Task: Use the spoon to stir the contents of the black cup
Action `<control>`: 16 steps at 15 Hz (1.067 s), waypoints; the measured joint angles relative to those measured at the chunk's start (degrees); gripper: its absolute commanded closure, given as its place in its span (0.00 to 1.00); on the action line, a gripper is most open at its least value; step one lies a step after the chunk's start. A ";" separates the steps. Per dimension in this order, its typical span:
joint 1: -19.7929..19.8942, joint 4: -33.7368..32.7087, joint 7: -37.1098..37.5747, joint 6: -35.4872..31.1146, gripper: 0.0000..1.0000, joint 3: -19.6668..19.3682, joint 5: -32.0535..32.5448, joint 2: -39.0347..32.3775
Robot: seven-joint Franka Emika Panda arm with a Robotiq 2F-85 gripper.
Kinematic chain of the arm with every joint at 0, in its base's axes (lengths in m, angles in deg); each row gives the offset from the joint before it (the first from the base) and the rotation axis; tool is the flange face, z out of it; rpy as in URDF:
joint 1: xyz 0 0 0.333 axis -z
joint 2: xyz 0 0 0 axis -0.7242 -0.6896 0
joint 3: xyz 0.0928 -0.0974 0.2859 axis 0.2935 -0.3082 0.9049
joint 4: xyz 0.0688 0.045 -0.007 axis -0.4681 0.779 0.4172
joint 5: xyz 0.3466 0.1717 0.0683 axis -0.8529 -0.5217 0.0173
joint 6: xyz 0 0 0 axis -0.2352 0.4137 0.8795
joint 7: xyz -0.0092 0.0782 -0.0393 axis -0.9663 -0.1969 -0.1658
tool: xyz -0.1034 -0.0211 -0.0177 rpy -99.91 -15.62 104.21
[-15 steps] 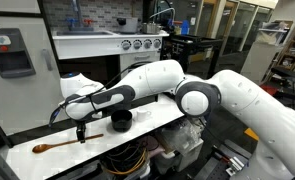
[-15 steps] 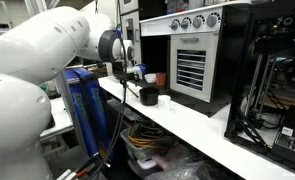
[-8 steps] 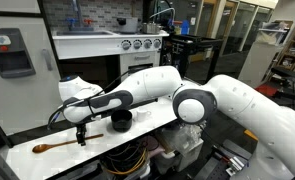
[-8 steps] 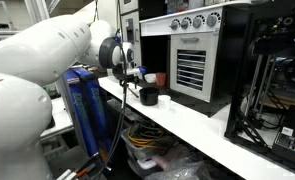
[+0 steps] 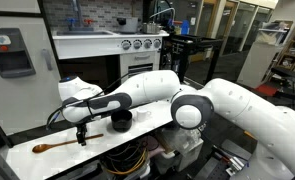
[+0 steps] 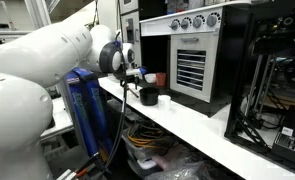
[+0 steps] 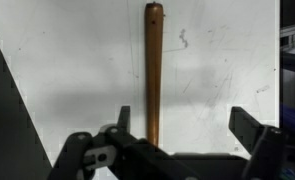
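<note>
The spoon (image 5: 57,145) is lying flat on the table (image 5: 99,138), off to one side of the black cup (image 5: 119,122) and only a little apart from it. Its bowl end is farthest from the cup and the handle tip points back toward it. The gripper (image 5: 82,135) hangs right over that handle end, between the cup and the spoon's bowl. In the wrist view the spoon (image 7: 152,70) runs straight across the closing line, so that's lined up fine. Jaws are spread wide, holding nothing, but the handle sits off-centre, nearly against one finger (image 7: 122,122). The spoon looks about midway between the front and back table edges, with open room on the side away from the cup.
</note>
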 measured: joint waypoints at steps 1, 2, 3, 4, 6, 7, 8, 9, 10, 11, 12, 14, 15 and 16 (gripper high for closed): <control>-0.11 -0.74 -0.08 0.66 0.00 -0.03 -0.13 -0.39; -0.18 -1.44 -0.16 1.18 0.00 -0.07 -0.28 -0.82; -0.26 -2.00 -0.23 1.61 0.00 -0.15 -0.50 -1.19; -0.29 -2.30 -0.25 1.87 0.00 -0.14 -0.52 -1.42; -0.29 -2.52 -0.24 2.69 0.00 -0.14 -0.52 -1.58; -0.29 -2.70 -0.11 3.44 0.00 -0.14 -0.50 -1.58; -0.31 -2.92 -0.05 4.01 0.00 -0.14 -0.50 -1.58; -0.31 -3.13 -0.05 4.40 0.00 -0.14 -0.50 -1.58; -0.30 -3.30 -0.05 4.67 0.00 -0.14 -0.50 -1.58; -0.32 -3.39 -0.04 4.82 0.00 -0.14 -0.50 -1.58; -0.32 -3.42 -0.04 4.86 0.00 -0.14 -0.50 -1.58; -0.32 -3.43 -0.04 4.85 0.00 -0.14 -0.50 -1.58; -0.32 -3.43 -0.04 4.74 0.00 -0.14 -0.50 -1.58; -0.32 -3.43 -0.05 4.65 0.00 -0.14 -0.49 -1.61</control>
